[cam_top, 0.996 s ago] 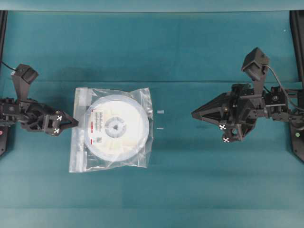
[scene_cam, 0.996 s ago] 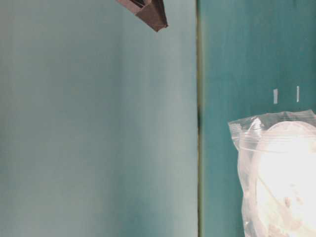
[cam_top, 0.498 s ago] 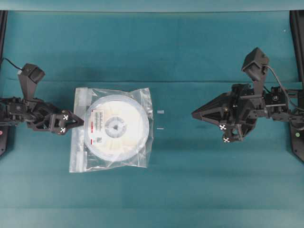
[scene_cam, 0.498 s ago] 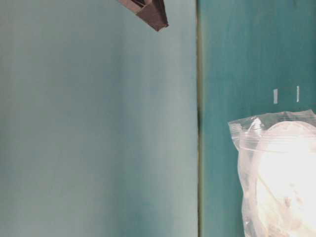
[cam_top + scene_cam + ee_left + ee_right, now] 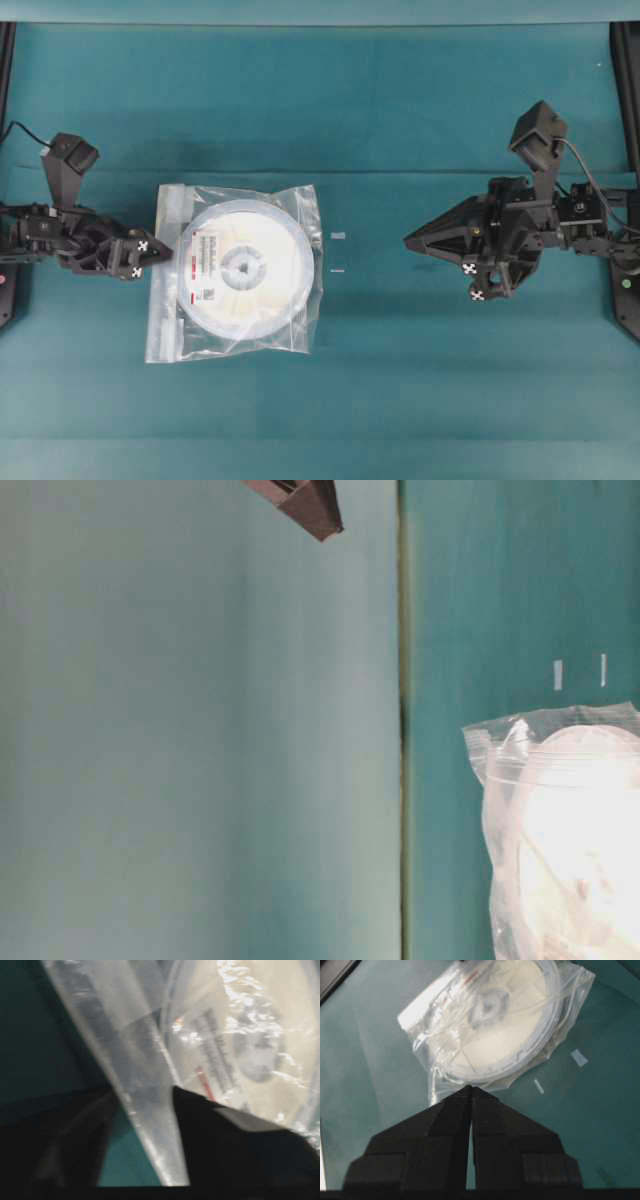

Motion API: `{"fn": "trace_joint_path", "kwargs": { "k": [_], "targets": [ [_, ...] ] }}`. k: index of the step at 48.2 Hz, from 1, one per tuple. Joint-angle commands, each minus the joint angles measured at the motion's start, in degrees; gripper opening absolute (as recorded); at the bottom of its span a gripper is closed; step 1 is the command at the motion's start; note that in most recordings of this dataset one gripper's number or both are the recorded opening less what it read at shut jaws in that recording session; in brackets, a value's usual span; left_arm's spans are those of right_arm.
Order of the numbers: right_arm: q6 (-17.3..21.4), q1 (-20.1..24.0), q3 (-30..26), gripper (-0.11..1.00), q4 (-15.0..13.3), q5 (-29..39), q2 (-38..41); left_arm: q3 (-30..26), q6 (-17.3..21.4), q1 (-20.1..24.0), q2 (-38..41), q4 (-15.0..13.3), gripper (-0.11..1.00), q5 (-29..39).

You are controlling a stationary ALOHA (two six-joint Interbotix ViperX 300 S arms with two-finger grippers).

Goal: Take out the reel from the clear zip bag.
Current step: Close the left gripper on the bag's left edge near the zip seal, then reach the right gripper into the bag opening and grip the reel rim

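Note:
The clear zip bag (image 5: pixel 300 205) lies flat on the teal table, left of centre, with the white reel (image 5: pixel 245 265) inside it, label and grey hub facing up. My left gripper (image 5: pixel 165 257) is at the bag's left edge. In the left wrist view the whitish zip strip (image 5: pixel 140 1060) runs between the fingers of the left gripper (image 5: pixel 142 1091); the right finger touches it and a teal gap shows beside the left one. The reel (image 5: pixel 250 1035) is blurred behind. My right gripper (image 5: pixel 407 241) hangs shut and empty right of the bag (image 5: pixel 420 1015), pointing at the reel (image 5: pixel 500 1025).
Two small white tape marks (image 5: pixel 338 236) (image 5: pixel 337 268) sit on the cloth between the bag and the right gripper. Black frame rails (image 5: pixel 625 60) run along both side edges. The table-level view shows the bag's corner (image 5: pixel 500 740) and the right gripper's tip (image 5: pixel 322 525).
The left gripper slid right up to the bag's zip edge, and its jaws have narrowed around the strip. The right arm, bag and reel have not moved.

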Motion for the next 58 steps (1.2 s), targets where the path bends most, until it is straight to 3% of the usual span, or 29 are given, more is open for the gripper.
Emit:
{"fn": "trace_joint_path", "kwargs": {
  "k": [1,7,13,23,29,36,42,53,55,58],
  "targets": [
    [0.5,0.3,-0.3,0.00,0.1,-0.3,-0.4,-0.8,0.4,-0.3,0.3,0.2,0.47,1.2],
    [0.6,0.4,-0.2,0.00,0.0,-0.1,-0.1,-1.0,1.5,-0.3,0.4,0.2,0.17,2.1],
    [0.6,0.4,-0.2,0.00,0.1,-0.1,0.6,-1.1,2.4,-0.3,0.4,0.2,0.01,2.3],
    [1.6,0.4,-0.6,0.00,2.0,0.5,3.8,-1.0,2.5,-0.2,0.5,0.2,-0.01,2.4],
    [4.8,0.0,-1.9,0.00,4.7,0.6,6.9,-1.1,2.5,-0.2,0.5,0.2,-0.01,2.5],
    [7.0,-1.1,-4.7,0.04,4.7,0.6,12.0,-1.1,2.5,-0.2,0.6,0.2,-0.01,2.4],
    [8.9,-1.4,-7.7,0.21,5.0,0.6,16.7,-1.1,2.5,-0.2,0.6,0.2,-0.01,2.9],
    [12.7,-1.8,-12.7,0.83,5.9,0.7,25.2,-1.2,2.5,-0.2,0.6,0.2,-0.01,3.3],
    [12.8,-1.6,-13.5,0.90,5.9,0.7,26.4,-1.2,2.5,-0.2,0.5,0.2,-0.01,3.3],
    [12.9,-1.2,-14.8,0.91,5.9,0.7,27.7,-1.2,2.4,-0.2,0.5,0.2,-0.01,3.3]
  ]
}}
